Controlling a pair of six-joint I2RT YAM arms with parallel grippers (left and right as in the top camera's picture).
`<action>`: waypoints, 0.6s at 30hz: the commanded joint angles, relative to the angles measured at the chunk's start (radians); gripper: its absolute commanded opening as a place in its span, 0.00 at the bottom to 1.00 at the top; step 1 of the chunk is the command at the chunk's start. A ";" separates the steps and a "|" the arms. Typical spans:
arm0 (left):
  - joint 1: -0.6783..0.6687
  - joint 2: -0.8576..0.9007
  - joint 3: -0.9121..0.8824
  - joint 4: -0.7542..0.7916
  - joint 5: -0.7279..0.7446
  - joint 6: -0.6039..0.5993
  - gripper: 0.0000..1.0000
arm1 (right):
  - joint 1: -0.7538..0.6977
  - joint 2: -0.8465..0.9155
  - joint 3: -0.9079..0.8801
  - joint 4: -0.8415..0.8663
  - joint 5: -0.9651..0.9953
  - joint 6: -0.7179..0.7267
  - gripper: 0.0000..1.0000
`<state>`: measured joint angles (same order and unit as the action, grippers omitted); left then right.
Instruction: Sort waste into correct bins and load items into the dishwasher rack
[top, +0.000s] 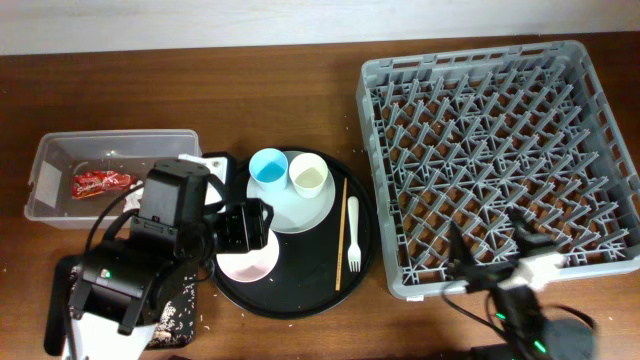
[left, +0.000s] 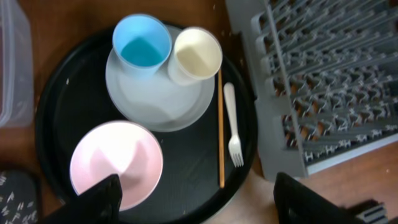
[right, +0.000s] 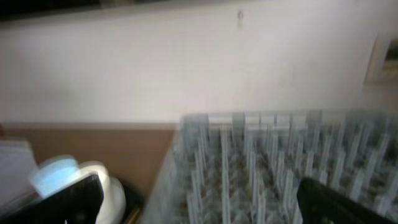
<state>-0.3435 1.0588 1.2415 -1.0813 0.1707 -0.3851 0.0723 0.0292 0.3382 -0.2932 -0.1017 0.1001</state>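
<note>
Hovering spread and empty, left claw (left: 198, 206) has bowl (left: 115, 163) just ahead of one finger; looks light, stiff, slick, so pinch its thin rim.

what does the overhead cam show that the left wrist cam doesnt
Only the overhead: the red wrapper lying inside the clear tub, the whole dishwasher rack, and the right pincer open at the rack's front edge.

Only the left wrist: the small bowl in full, which the left arm partly covers from above, and the left pincer open and empty above the round black tray.

Both: the light blue cup, cream cup, plate, fork and a chopstick on that tray.
</note>
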 joint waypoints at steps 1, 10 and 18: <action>0.005 0.016 0.014 -0.056 -0.019 0.019 0.77 | -0.006 0.095 0.329 -0.200 0.002 0.063 0.99; 0.005 0.144 0.014 0.086 -0.040 0.008 0.77 | -0.006 0.607 0.859 -0.691 -0.221 0.063 0.99; 0.059 0.439 0.014 0.356 -0.090 -0.024 0.77 | -0.006 0.830 0.863 -0.837 -0.241 0.062 0.88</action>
<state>-0.3153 1.4067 1.2430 -0.7918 0.1097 -0.3916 0.0723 0.8120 1.1866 -1.0859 -0.3351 0.1589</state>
